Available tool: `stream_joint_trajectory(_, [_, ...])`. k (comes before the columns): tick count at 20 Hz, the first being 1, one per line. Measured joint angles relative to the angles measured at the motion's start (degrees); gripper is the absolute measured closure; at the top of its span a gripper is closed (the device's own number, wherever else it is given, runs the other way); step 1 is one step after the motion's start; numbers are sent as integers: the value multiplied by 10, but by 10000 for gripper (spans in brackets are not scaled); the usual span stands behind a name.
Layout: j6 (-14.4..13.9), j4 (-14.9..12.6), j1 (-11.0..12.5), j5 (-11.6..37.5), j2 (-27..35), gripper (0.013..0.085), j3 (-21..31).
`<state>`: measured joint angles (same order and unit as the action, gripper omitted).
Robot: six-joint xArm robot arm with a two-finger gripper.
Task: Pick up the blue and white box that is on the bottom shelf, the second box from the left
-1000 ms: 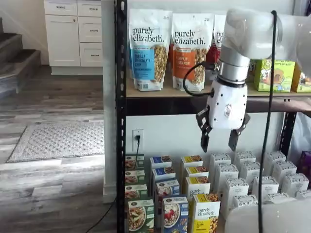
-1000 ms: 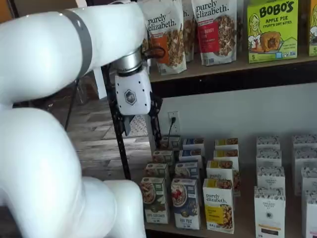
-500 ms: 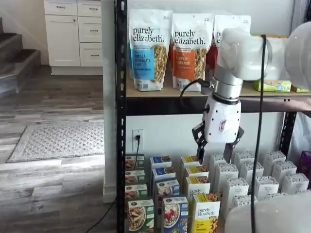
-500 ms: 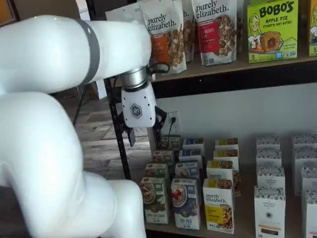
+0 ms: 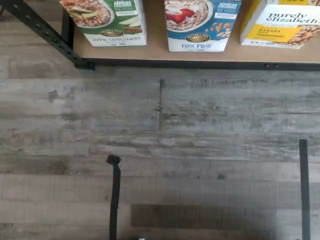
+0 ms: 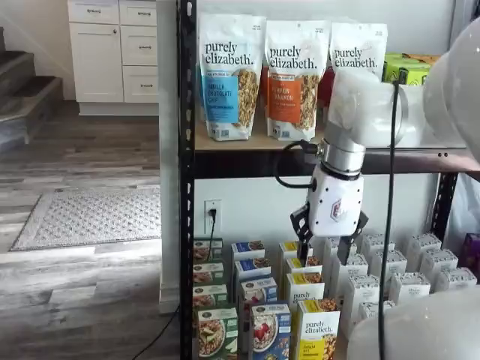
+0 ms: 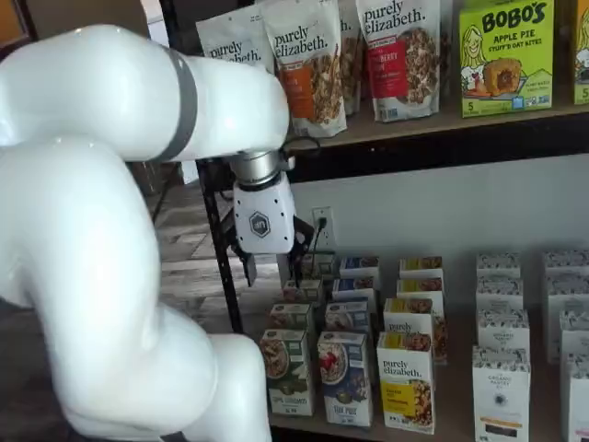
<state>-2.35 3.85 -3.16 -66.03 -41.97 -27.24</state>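
We read "FLAX PLUS" on the blue and white cardboard box (image 5: 202,24); the white-bodied gripper (image 6: 324,253) hangs above the rows, fingers apart, holding nothing.

3 granola bags (image 6: 231,75), 1 gripper (image 6: 324,251)

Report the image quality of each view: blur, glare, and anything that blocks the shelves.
Wrist view: sharp, even light, the floor fills most of it, and the blue and white box is cut off at the edge. One shelf view: the hand is slightly soft and a blurred white arm link fills a corner. The other shelf view: the near arm is large and out of focus, hiding much of the picture.
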Motion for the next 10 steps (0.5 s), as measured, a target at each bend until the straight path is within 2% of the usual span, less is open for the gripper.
stream_joint_trajectory(10, [-4,4,-11,73,65,130,15])
